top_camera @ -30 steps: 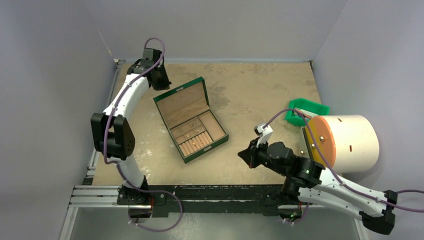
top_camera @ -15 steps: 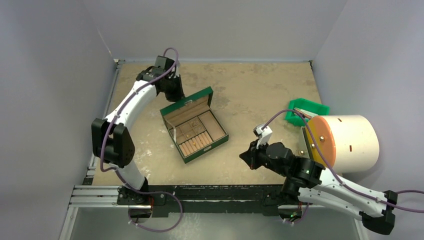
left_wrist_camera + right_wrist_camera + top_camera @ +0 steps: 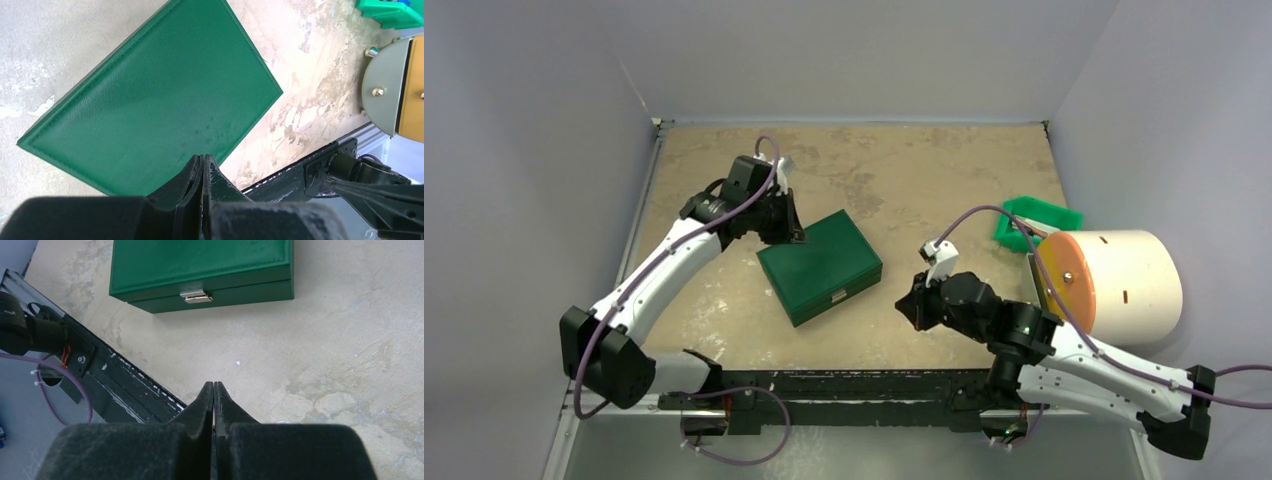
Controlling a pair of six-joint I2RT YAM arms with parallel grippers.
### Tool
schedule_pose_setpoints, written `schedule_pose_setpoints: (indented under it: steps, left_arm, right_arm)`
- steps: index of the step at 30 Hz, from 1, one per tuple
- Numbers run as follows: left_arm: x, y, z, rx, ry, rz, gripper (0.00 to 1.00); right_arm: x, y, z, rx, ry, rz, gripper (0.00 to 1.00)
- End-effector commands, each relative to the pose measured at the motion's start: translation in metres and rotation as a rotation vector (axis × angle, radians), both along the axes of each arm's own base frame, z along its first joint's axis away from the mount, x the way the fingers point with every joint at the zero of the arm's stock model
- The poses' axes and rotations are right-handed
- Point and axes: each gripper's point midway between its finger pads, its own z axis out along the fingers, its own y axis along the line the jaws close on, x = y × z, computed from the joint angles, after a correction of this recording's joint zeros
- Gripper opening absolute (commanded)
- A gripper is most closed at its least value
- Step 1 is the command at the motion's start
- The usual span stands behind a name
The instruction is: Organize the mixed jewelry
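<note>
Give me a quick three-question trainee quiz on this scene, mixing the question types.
1. True or false: the box is open.
2. Multiple choice: the left gripper and right gripper are A) both open, B) both shut, C) one open, one shut.
3. Short answer: which wrist camera shows the box's clasp?

Key: 1 false, the lid is down. 2 B. 3 right.
</note>
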Motion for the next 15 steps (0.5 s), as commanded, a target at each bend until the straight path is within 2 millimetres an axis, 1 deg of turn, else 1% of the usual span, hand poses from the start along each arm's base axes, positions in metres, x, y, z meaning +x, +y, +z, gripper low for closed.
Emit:
schedule_pose_setpoints:
  steps: [1,4,7,9,11,14,15]
  left_arm:
    - [-0.005,0.001,0.037,-0.086,-0.147,0.009,0.00]
    - [-0.012,0.000,0.051,-0.146,-0.224,-0.012,0.11]
    - [-0.019,-0.002,0.066,-0.208,-0.309,-0.029,0.20]
    - [-0.024,-0.002,0.072,-0.244,-0.352,-0.039,0.26]
    - [-0.029,-0.003,0.071,-0.276,-0.380,-0.044,0.30]
    - [-0.034,-0.002,0.075,-0.312,-0.426,-0.048,0.33]
    - [-0.036,-0.002,0.077,-0.327,-0.443,-0.049,0.36]
  right_arm:
    - [0.012,0.010,0.028,0.024,-0.033,-0.027,0.00]
    - [0.020,0.020,0.037,0.016,-0.042,-0.031,0.00]
    - [0.029,0.033,0.048,0.016,-0.045,-0.042,0.00]
    - [0.034,0.041,0.051,0.017,-0.037,-0.055,0.04]
    - [0.040,0.051,0.052,0.013,-0.023,-0.068,0.09]
    - [0.048,0.066,0.049,-0.022,0.002,-0.070,0.11]
    - [0.050,0.071,0.048,-0.031,0.010,-0.069,0.11]
